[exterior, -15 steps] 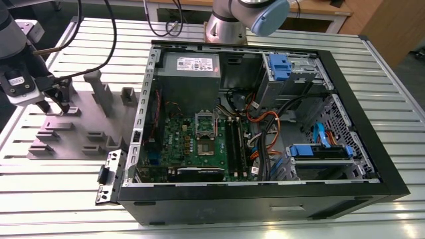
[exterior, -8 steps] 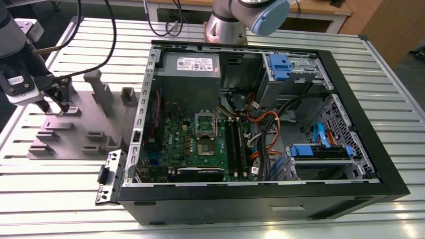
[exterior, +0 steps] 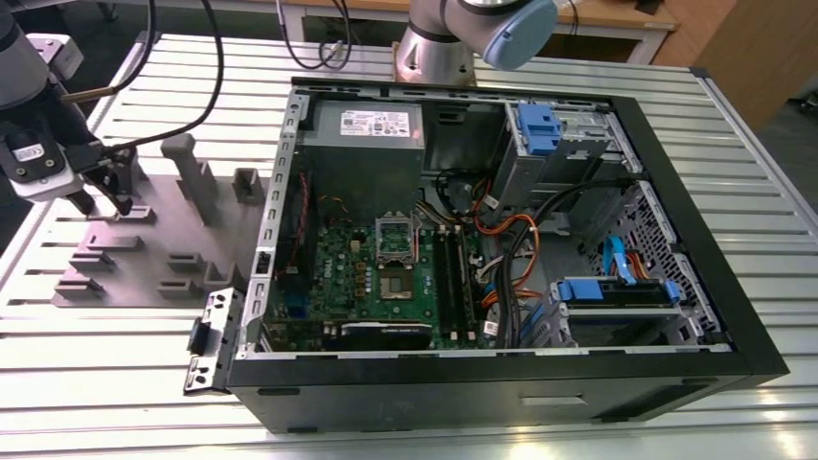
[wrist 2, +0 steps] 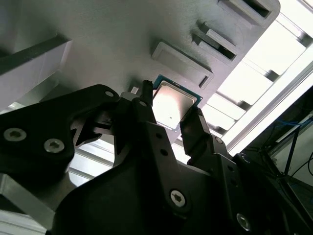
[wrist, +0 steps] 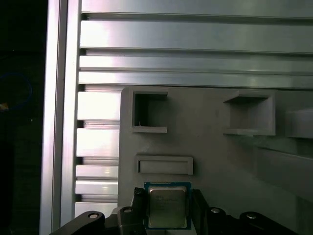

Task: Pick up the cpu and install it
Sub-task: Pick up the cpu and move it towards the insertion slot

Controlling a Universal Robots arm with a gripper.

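Observation:
The cpu (wrist 2: 172,104) (wrist: 167,204) is a small square chip with a shiny silver top and a thin teal rim. In both wrist views it lies between the two black fingers of my gripper (wrist 2: 171,111) (wrist: 167,210), which press on two of its opposite edges. It is at the surface of the grey parts fixture (wrist 2: 122,44) (wrist: 215,161); I cannot tell whether it is lifted off. In the exterior view my gripper (exterior: 102,199) stands over that fixture (exterior: 160,251) at the exterior view's left. The motherboard's socket frame (exterior: 394,244) sits inside the open computer case (exterior: 715,316).
Tall posts (exterior: 192,168) and low blocks rise from the fixture beside my gripper. Inside the case are cables (exterior: 511,235), blue drive brackets (exterior: 614,292) and a grey power supply (exterior: 368,129). The slatted metal table (exterior: 754,172) carries everything. The arm's base (exterior: 442,43) stands behind the case.

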